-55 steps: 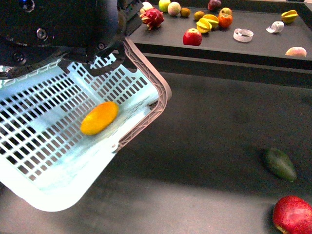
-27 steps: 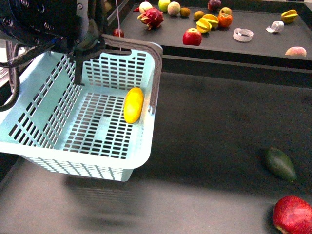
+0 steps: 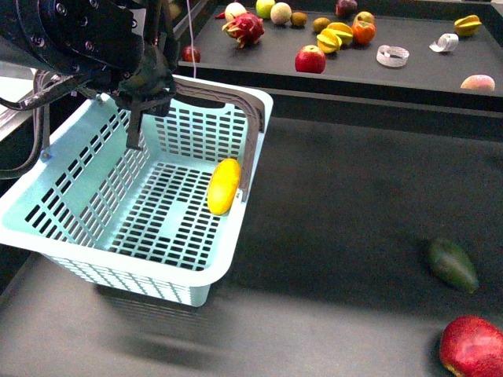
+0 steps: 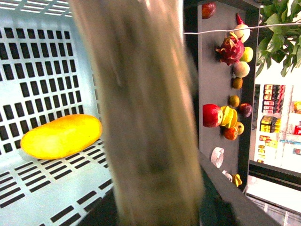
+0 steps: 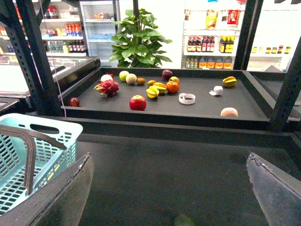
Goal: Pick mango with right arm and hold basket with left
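- The basket (image 3: 78,188), pale turquoise with slotted walls and floor, sits on the dark table (image 3: 338,212) and rests level, with the left gripper (image 3: 141,106) at its far rim.
- The left arm (image 3: 71,35), bulky and black, comes in over the far side of the basket; its dark fingers (image 3: 135,129) reach down at the far rim beside a grey-brown handle (image 3: 236,98) (whether they are clamped on the rim or handle cannot be told).
- In the left wrist view a blurred grey-brown handle (image 4: 146,117) fills the middle of the picture and blocks any sight of the fingertips.
- The right gripper (image 5: 174,188) is spread wide and grasps nothing; its two fingers frame bare dark table, with the basket off to one side of it.
- The raised shelf (image 3: 424,67) lies beyond both hands, carrying a dragon fruit (image 3: 245,30), a red apple (image 3: 310,60), a yellow star-shaped fruit (image 3: 328,41) and other small fruit.
- Another red apple (image 3: 471,347) lies on the table, well apart from the basket.
- A dark green oval fruit (image 3: 453,265) lies near that apple.
- The mango (image 3: 224,186), yellow-orange, lies on the basket floor against the wall under the handle, below and to one side of the left fingers.
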Robot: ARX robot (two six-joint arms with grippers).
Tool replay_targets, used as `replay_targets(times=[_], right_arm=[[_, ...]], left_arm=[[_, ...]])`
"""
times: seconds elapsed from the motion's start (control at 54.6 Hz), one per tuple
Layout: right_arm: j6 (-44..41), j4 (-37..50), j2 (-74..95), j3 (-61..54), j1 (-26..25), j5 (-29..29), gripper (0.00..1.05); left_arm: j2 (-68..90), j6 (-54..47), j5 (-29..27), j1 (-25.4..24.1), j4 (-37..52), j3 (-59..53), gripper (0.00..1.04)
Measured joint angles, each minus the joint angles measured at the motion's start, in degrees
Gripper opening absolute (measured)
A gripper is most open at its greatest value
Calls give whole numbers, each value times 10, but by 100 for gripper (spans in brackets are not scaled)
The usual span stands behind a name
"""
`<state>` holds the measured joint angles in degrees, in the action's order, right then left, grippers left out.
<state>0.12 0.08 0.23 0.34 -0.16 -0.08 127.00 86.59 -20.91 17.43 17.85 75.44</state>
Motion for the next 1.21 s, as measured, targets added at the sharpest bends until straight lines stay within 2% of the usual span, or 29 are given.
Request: replay_targets(times=[0.11,0.201,0.348,0.494,0.842,1.153,1.171,1.208], right_arm=[[0,0,0,0,0,0,97],[0,0,0,0,0,0,97],[0,0,0,0,0,0,97],[0,0,0,0,0,0,97],[0,0,0,0,0,0,97],[0,0,0,0,0,0,97],[0,0,0,0,0,0,97],[0,0,0,0,0,0,97]], left_arm=[[-25,-28,-32,5,-12,-27,55],[-58,-50,-57,7,-13,-57,70],[-162,-111,-101,8,11,-152,98],[-254,-143,-103,-3,50,-264,97],[-418,-207,-167,-53,96,-460,97],[-440,-241,-181,-62,91,-489,97],[-439,-252,-172,-64,96,-491,96],[-424,-318,-88,-80,189,-517,90]])
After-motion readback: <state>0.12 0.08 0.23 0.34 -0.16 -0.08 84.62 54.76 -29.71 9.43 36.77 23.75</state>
